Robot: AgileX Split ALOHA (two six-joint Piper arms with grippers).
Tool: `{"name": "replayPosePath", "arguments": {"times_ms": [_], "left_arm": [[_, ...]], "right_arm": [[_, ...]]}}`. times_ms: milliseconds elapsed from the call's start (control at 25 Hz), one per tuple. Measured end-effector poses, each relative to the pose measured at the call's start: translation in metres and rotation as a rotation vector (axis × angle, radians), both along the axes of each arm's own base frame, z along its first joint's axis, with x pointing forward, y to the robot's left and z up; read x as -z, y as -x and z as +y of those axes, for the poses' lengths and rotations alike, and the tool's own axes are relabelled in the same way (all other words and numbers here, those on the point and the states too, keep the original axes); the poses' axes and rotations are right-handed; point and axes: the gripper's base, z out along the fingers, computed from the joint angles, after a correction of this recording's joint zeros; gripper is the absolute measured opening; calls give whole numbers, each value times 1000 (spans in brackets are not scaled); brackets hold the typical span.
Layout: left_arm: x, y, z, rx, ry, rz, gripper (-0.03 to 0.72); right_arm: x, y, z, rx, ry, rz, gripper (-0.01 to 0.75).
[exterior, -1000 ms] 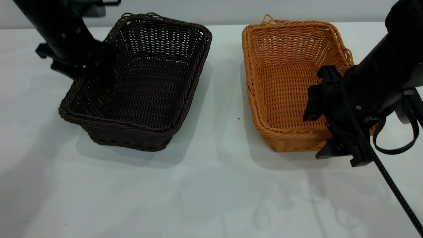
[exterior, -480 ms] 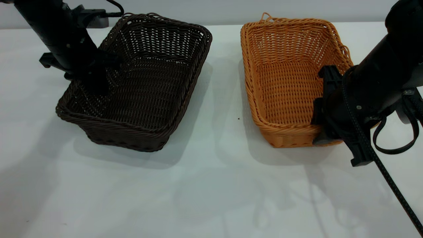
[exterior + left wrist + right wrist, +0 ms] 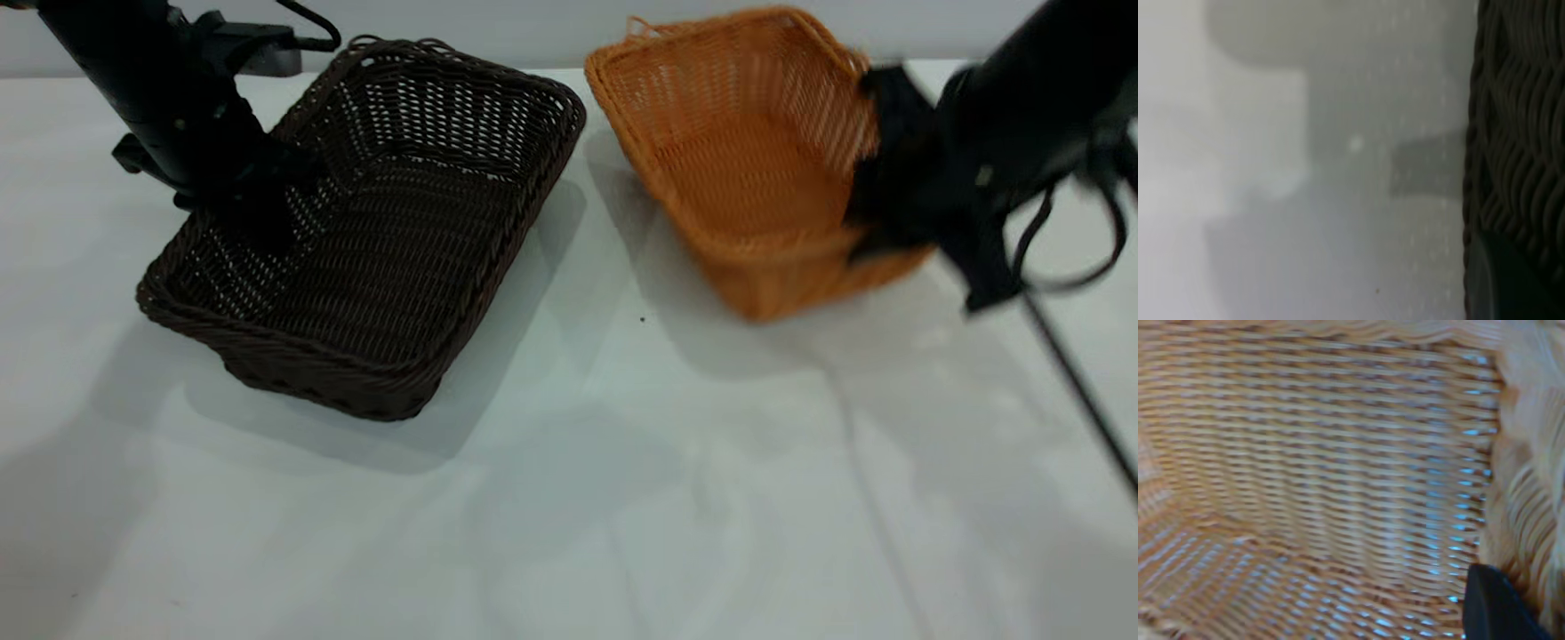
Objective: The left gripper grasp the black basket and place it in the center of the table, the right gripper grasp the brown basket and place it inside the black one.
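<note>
No readable text, labels, brands, numbers or signs anywhere: baskets, arms and tabletop all unmarked.

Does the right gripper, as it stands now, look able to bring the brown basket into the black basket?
Probably yes. The right gripper holds the brown basket by its wall, tilted off the table. The black basket lies open beside it; only the left gripper sits at its far wall.

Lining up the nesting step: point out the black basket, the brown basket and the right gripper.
black basket [image 3: 391, 258], exterior view, woven floor.
brown basket [image 3: 738, 169], exterior view, inner floor.
right gripper [image 3: 876, 200], exterior view, at the basket's right-hand rim.
</note>
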Motion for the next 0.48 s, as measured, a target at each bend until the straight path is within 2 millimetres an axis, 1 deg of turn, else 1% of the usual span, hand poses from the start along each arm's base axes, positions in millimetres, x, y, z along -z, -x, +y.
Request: {"name": "replayPosePath", "arguments": {"times_ms": [120,240,320,400,480], "left_arm": [[0,0,-2,67,-9,-7,78],[0,1,-8,180,-27,-23,78],[0,2,-16,283,-44,-50,78],[-1,2,-29,409,-66,-90,78],[-2,3,-49,544,-91,-148,78]], "right_arm": [[-20,-31,-24,-112,-45,-114,62],[-40,-51,-46,-204,-115,-198,62],[-51,-59,-59,-274,-141,-232,62],[-61,-64,-72,-349,-167,-250,62],[-68,-64,-80,-441,-176,-236,62]]}}
